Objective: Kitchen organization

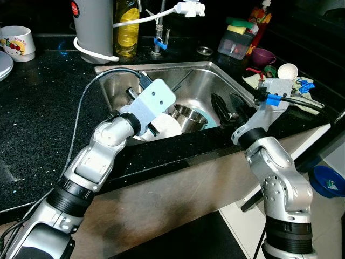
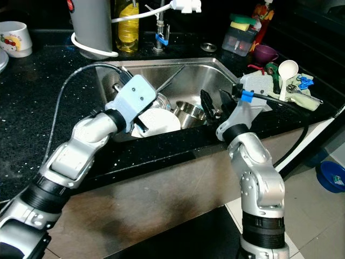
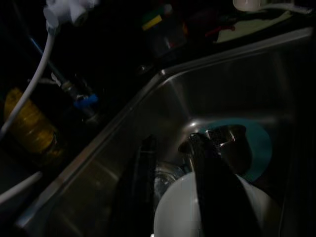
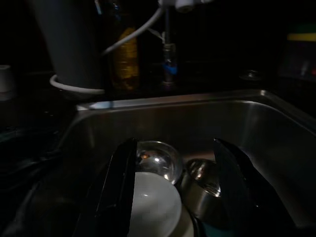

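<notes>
A steel sink (image 1: 226,81) set in a black counter (image 1: 38,108), seen from above. Both robot arms reach over its front edge. In the sink lie a white plate (image 1: 164,128), a steel bowl (image 1: 190,117) just beside it, and a teal plate (image 3: 259,143) beneath the bowl. Another steel bowl (image 4: 157,159) sits behind the white plate.

The left gripper (image 3: 173,168) hangs low over the white plate, one black finger (image 3: 217,197) lying across the plate's top; its fingers look spread and hold nothing. Whether that finger touches the plate cannot be told. The right gripper (image 4: 175,192) hovers at the sink's right side, its two fingers wide apart, aimed at the white plate and steel bowl, holding nothing.

Behind the sink stand a grey canister (image 1: 94,27), a yellow bottle (image 1: 126,29) and a tap (image 1: 158,40) with a white hose (image 1: 145,17). A white mug (image 1: 17,43) sits far left. To the right lie sponges (image 1: 240,35), a purple cup (image 1: 263,55) and a white spoon (image 1: 287,70).

Likely risks: the dishes are stacked and smooth, so a pinch on the white plate's rim could slip, dropping it onto the steel bowl. Both grippers are aimed at the same pile, so they could collide
</notes>
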Robot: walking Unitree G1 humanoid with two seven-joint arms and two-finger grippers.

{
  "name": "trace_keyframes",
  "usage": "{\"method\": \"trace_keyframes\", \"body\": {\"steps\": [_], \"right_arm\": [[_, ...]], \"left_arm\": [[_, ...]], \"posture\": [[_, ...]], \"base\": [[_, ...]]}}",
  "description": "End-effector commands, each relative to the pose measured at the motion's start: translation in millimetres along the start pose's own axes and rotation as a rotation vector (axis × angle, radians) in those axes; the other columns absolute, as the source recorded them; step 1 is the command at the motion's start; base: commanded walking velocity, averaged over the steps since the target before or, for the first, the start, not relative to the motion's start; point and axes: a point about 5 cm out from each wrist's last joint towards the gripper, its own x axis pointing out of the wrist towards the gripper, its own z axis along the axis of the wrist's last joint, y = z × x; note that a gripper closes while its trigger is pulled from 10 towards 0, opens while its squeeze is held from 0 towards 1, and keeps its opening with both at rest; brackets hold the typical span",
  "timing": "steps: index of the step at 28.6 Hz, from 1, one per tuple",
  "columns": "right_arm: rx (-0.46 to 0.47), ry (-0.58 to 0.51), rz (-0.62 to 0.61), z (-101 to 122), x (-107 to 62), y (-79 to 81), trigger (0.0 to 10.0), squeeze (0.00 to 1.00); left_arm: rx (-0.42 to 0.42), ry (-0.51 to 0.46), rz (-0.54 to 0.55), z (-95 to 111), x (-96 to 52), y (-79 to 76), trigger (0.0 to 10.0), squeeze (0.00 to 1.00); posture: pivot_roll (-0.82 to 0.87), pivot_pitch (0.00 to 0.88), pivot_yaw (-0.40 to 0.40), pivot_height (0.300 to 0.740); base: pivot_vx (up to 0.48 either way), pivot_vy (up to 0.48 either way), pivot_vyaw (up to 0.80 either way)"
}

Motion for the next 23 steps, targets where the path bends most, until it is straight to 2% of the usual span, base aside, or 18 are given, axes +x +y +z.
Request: {"method": "trace_keyframes", "body": {"steps": [1, 9, 10, 11, 14, 18, 20, 23], "right_arm": [[0.009, 0.003, -0.006, 0, -3.0, -1.6, 10.0, 0.00], [0.010, 0.006, -0.003, 1, -2.9, -1.5, 10.0, 0.00], [0.013, 0.007, 0.009, 0, -2.6, 0.3, 10.0, 0.00], [0.016, 0.008, 0.022, 0, -2.5, 2.3, 10.0, 0.00], [0.024, 0.010, 0.071, -2, -2.9, 8.6, 10.0, 0.00], [0.027, 0.010, 0.139, -4, -5.2, 19.0, 10.0, 0.00], [0.034, 0.005, 0.144, -6, -6.4, 20.1, 10.0, 0.00], [0.043, -0.002, 0.138, -8, -8.2, 18.7, 10.0, 0.00]], "left_arm": [[0.011, -0.019, -0.007, 2, 4.3, -0.9, 10.0, 1.00], [0.046, -0.027, 0.055, 0, 6.3, 6.9, 10.0, 1.00], [0.042, -0.027, 0.079, 0, 5.5, 10.2, 10.0, 0.23], [0.026, -0.030, 0.103, 0, 4.3, 13.1, 10.0, 0.00], [-0.058, -0.033, 0.174, -2, 0.5, 20.5, 10.0, 0.00], [-0.283, -0.045, 0.291, -5, -11.2, 24.1, 10.0, 0.00], [-0.355, -0.064, 0.342, -3, -18.7, 22.0, 10.0, 0.00], [-0.388, -0.082, 0.381, -1, -25.9, 19.2, 10.0, 0.00]], "posture": [[0.05, 0.000, -0.147, 0.740], [0.05, 0.000, -0.149, 0.740], [0.05, 0.000, -0.149, 0.740], [0.05, 0.000, -0.151, 0.740], [0.05, 0.000, -0.151, 0.740], [0.07, 0.000, -0.150, 0.740], [0.07, 0.000, -0.153, 0.740], [0.07, 0.000, -0.153, 0.740]], "base": [[0.000, 0.000, 0.00], [0.000, 0.000, 0.00], [0.000, 0.000, 0.00], [0.000, 0.000, 0.00], [0.000, 0.000, 0.00], [0.000, 0.000, 0.00], [0.000, 0.000, 0.00], [0.000, 0.000, 0.00]]}}
